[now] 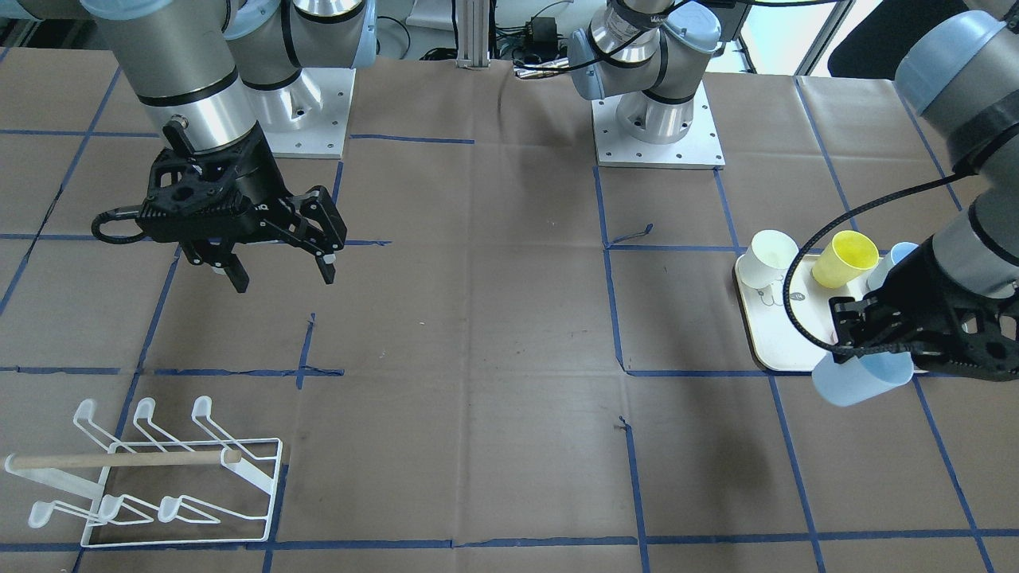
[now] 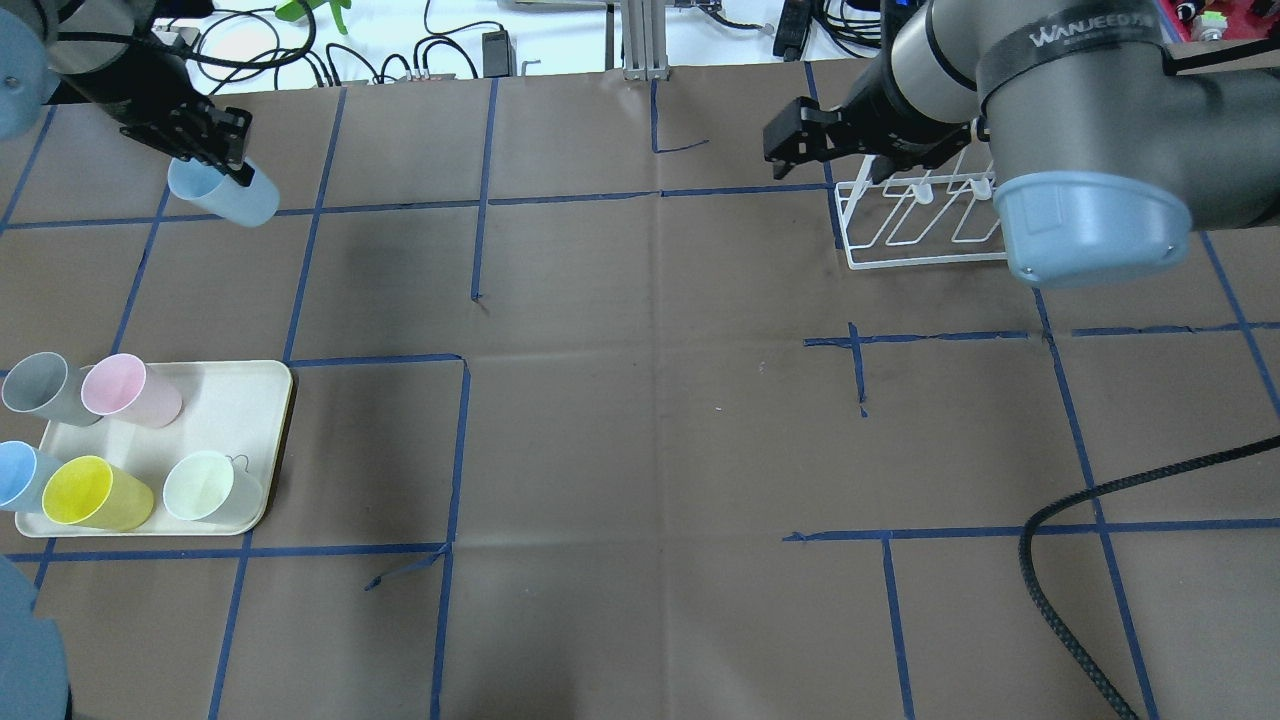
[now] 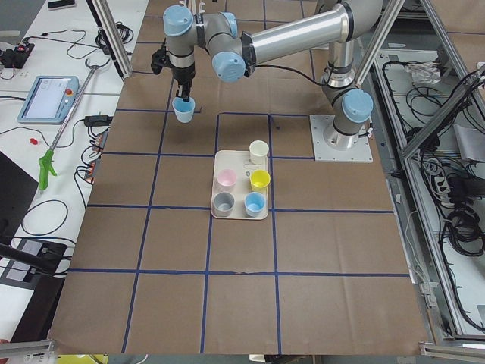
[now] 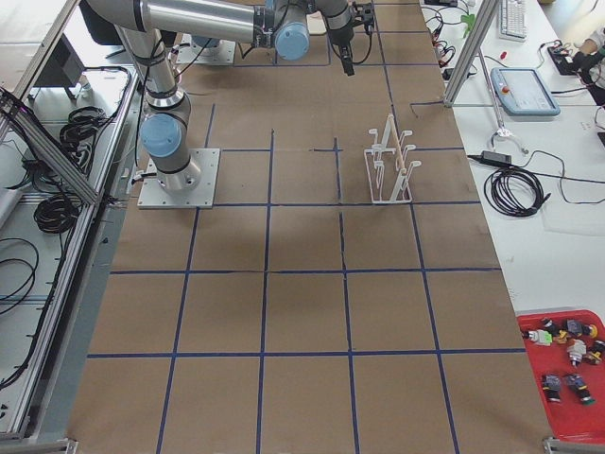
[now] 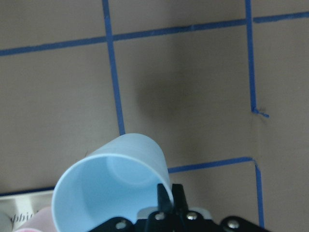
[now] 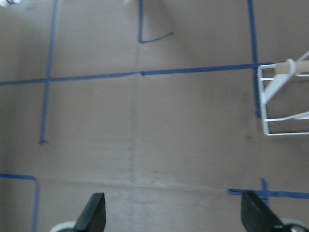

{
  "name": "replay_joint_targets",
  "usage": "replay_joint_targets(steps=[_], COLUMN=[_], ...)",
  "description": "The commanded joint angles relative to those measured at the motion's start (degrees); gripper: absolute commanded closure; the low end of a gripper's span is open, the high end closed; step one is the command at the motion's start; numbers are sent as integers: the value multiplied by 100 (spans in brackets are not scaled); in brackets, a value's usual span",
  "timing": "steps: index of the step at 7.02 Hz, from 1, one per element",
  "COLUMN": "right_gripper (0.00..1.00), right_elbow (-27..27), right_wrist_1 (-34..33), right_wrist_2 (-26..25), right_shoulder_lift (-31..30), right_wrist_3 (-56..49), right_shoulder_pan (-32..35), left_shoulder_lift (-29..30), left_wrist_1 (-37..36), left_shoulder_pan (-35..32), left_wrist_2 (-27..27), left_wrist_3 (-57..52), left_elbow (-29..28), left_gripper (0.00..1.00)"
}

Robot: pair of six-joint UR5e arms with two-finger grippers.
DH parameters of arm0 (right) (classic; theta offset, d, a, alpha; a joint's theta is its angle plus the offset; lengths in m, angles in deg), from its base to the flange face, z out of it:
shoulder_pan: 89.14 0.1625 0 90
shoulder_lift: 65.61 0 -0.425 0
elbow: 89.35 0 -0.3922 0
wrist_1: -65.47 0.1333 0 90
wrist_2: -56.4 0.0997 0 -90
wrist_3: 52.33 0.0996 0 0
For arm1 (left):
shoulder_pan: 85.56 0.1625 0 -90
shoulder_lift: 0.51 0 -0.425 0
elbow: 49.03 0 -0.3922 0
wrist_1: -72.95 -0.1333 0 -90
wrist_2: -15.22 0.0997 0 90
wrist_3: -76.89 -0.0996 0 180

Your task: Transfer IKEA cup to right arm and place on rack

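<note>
My left gripper (image 1: 856, 348) is shut on the rim of a light blue cup (image 1: 864, 380) and holds it tilted above the table, beyond the tray. The cup also shows in the overhead view (image 2: 228, 196) and in the left wrist view (image 5: 108, 186), mouth toward the camera. My right gripper (image 1: 283, 278) is open and empty, hovering over bare table; its fingers (image 6: 94, 215) stand wide apart. The white wire rack (image 1: 159, 477) with a wooden dowel stands near the right arm's side, also in the overhead view (image 2: 920, 225), with nothing on it.
A cream tray (image 2: 240, 385) holds grey (image 2: 40, 388), pink (image 2: 125, 390), blue (image 2: 20, 475), yellow (image 2: 90, 493) and pale green (image 2: 205, 488) cups. Brown paper with blue tape lines covers the table. The arm bases (image 1: 657, 119) sit at the robot's edge.
</note>
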Motion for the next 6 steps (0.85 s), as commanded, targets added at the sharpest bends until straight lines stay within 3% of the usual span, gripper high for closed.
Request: replay_joint_targets(steps=[1,3,4,6], right_gripper=[0,1,2,2], right_elbow=[212,702,1132,1696], right_wrist_1=[-839,-1952,-2741,-3956], right_wrist_2=[1249,1276,1676,1785], right_shoulder_lift=[21,47,47,56], right_wrist_3=[1715,2927,3751,5195], right_shoulder_pan=[8,17,8,8], left_shoulder_lift=[-57,-198,-16,379], left_wrist_1=[-1819,-4426,-5745,-8069], left_shoulder_pan=[-504,-541,-550,-724], left_wrist_2=[-636,-1899,-2480,-3475], left_wrist_3=[-55,-65,-65,49], left_elbow=[731,2109,2717,3668], left_gripper=[100,100,100,100])
